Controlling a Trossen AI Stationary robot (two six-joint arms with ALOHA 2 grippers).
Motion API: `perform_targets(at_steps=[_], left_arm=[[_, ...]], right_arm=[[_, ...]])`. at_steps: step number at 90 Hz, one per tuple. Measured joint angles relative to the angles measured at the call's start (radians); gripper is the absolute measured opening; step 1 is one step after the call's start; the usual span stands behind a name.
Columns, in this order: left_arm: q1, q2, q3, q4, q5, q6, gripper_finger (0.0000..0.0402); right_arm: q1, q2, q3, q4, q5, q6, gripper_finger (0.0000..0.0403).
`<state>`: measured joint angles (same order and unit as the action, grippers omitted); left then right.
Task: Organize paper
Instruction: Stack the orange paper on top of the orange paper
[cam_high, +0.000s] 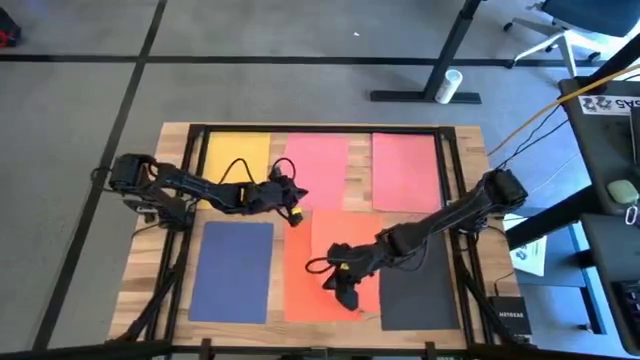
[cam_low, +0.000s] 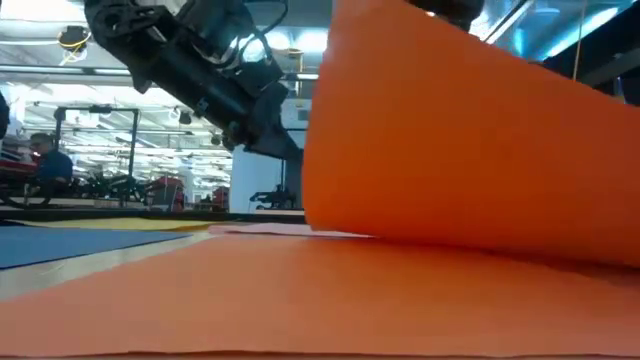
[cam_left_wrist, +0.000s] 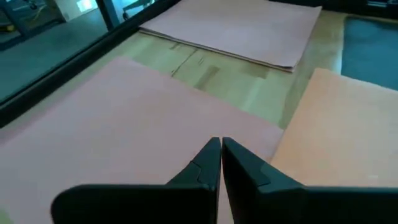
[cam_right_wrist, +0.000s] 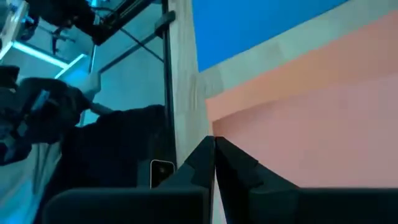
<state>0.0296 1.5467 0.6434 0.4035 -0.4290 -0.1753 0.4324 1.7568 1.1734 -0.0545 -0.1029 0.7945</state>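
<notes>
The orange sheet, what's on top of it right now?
The right gripper sits over the orange sheet, fingers shut, and in the low view the sheet's edge is curled up off the table. What lies beneath the sheet is hidden.

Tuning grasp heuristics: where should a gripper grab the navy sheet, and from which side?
The navy sheet lies flat with no raised edge. Its near short edge sits close to the table front, so probably take that edge from the front, sliding it slightly past the rim to pinch.
</notes>
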Motion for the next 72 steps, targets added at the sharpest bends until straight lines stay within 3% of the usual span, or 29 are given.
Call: perform_targets(at_steps=[28, 47, 64, 72], left_arm=[[0.006, 0.000, 0.000, -0.004, 0.000, 0.000, 0.0000], [0.007, 0.000, 0.000, -0.004, 0.000, 0.000, 0.0000], [0.013, 0.000, 0.002, -0.011, 0.000, 0.000, 0.0000], [0.013, 0.000, 0.002, -0.035, 0.000, 0.001, 0.0000]], right_arm=[[0.000, 0.131, 0.174, 0.004, -0.129, -0.131, 0.0000], [-0.016, 0.144, 0.186, -0.008, -0.171, -0.194, 0.0000], [-0.036, 0.145, 0.187, -0.027, -0.156, -0.201, 0.0000], [-0.043, 0.140, 0.187, -0.132, -0.120, -0.188, 0.0001]])
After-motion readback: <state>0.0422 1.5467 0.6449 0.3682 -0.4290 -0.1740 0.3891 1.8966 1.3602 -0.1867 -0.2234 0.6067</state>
